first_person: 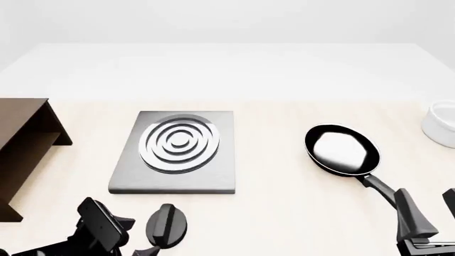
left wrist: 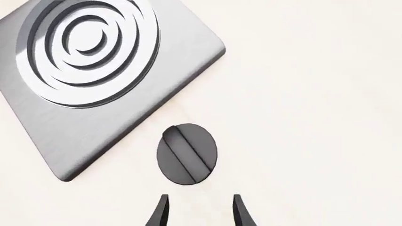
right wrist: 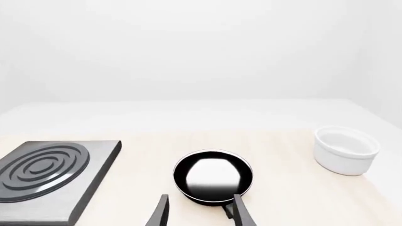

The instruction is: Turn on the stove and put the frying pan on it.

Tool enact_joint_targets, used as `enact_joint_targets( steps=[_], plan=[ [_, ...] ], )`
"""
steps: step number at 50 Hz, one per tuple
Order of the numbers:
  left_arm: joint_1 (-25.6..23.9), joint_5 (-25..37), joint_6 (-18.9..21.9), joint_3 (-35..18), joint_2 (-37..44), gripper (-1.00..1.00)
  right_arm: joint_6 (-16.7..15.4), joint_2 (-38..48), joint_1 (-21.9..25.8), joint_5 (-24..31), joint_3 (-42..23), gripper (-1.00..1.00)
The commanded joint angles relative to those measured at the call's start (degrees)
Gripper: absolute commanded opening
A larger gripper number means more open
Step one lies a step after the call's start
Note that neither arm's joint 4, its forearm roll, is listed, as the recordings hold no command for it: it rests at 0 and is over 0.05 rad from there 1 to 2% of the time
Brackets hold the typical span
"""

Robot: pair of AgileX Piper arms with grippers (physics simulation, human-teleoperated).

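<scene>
Both grippers gape empty; only the right wrist view shows the whole white bowl [right wrist: 346,150].

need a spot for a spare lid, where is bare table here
Bare table lies between the stove and the frying pan, and behind both. It is crowded near the knob with the left pincer, and by the pan handle.

A bare, computer-rendered kitchen mock-up: a pale table [first_person: 284,213] against blank white walls. Kitchenware sets the scene, with a grey stove [first_person: 176,152] and its black knob [first_person: 167,224], a glossy frying pan [first_person: 342,149] and a white bowl [first_person: 442,124]. A brown wooden shelf [first_person: 25,149] stands at the left.
</scene>
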Motion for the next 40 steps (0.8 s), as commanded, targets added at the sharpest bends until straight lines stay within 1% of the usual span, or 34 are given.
enact_joint_targets(
  steps=[1, 29, 40],
  plan=[
    [0.2, -5.9, -0.1, 0.9, 6.0, 1.00, -0.1, 0.0, 0.0, 0.0, 0.0, 1.00],
    [0.9, -15.8, 0.7, 3.2, 15.8, 1.00, 0.1, -0.2, 0.0, 0.1, 0.0, 1.00],
    [0.4, -16.8, 0.6, 3.3, 17.3, 1.00, 0.3, -0.2, 0.0, 0.0, 0.0, 1.00]
  ],
)
